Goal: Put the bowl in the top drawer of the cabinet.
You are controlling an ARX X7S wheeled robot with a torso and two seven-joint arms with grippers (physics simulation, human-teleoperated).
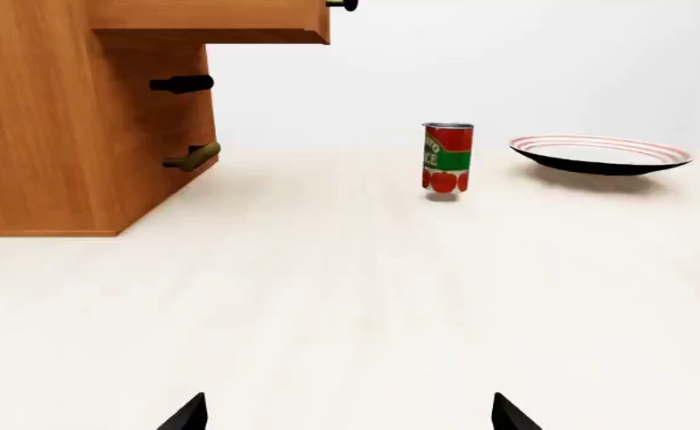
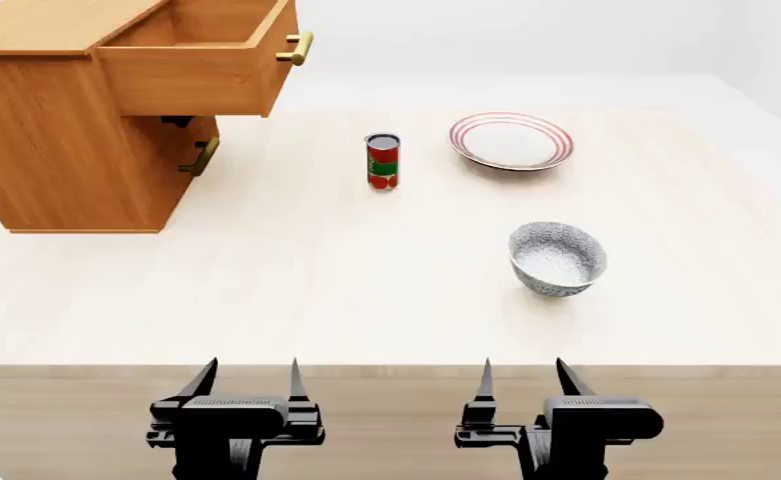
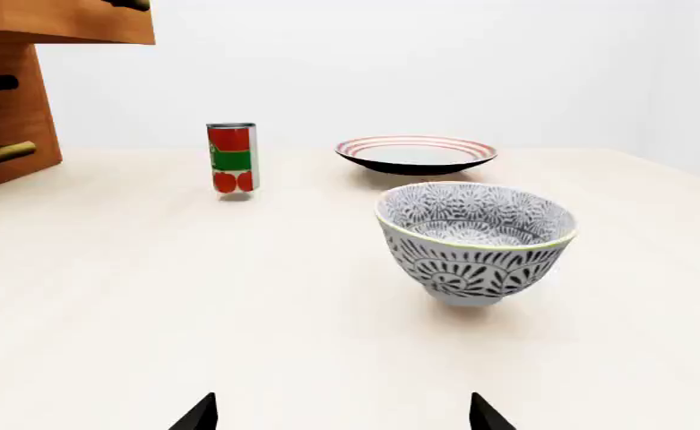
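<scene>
Sitting upright on the pale wooden tabletop (image 2: 297,290), the deep round grey-and-white patterned bowl (image 2: 558,258) rests on its small foot, mouth facing up w/ a slight tilt toward the robot, nothing inside. It's round, so no long axis to speak of; its vertical axis is near upright. It's on the robot's right side, just ahead of the right black gripper (image 2: 522,377).

Beyond the bowl is a flat white plate w/ red rings (image 2: 512,140), well apart from it. Left of the plate stands a red-and-green tomato-label can (image 2: 383,161), upright, roughly between bowl and cabinet but set further back. Nothing lies directly on the table stretch between bowl and cabinet front.

At far left is the boxy orange-brown wooden cabinet (image 2: 57,150). Its top orange-brown box drawer w/ brass bar handle (image 2: 197,60) is pulled out, open side up, overhanging the lower drawer's brass handle (image 2: 203,157).

Both grippers hang at the near table edge, apart from all items. Right gripper: fingers spread, holding nothing. Left black gripper (image 2: 246,378): fingers also spread, nothing between them.
</scene>
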